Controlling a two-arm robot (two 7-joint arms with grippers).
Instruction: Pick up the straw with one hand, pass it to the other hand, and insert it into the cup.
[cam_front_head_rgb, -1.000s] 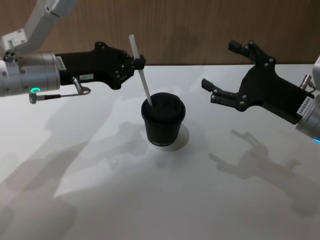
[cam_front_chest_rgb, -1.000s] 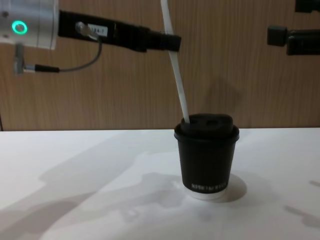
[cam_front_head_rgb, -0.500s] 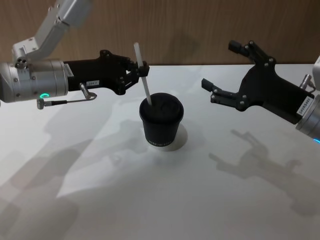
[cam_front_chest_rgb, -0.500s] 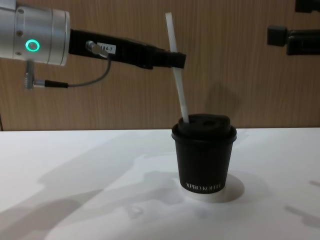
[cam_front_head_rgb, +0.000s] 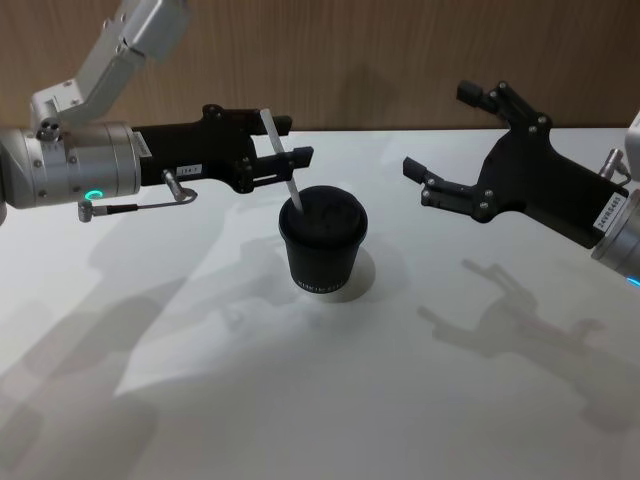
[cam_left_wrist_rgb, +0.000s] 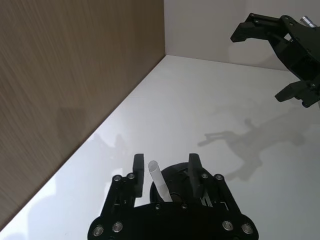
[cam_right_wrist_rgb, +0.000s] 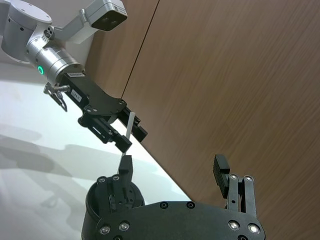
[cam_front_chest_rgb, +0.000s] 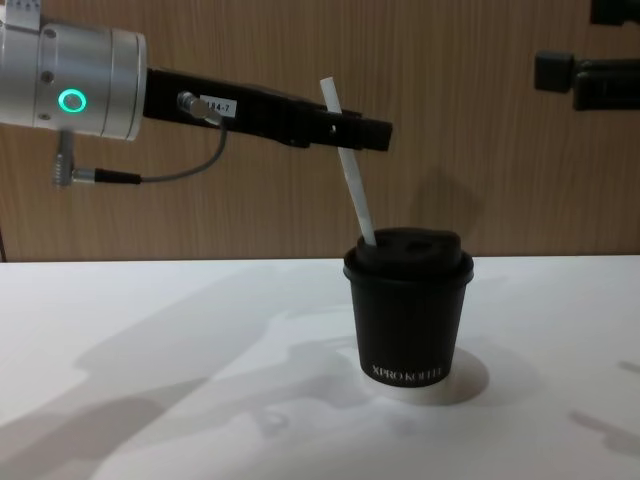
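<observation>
White matte table (cam_front_head_rgb: 330, 400) spreading across the foreground, soft grey shadows (cam_front_head_rgb: 510, 325) lying on its surface (several overlapping, darkest toward the near left), brown wood-grain wall panel (cam_front_head_rgb: 380, 60) behind, meeting the table's far edge

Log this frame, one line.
straw: in cup lid | left claw: open around straw | right claw: open, idle

White table (cam_front_head_rgb: 300, 400), wood-panelled wall (cam_front_head_rgb: 380, 50)
</observation>
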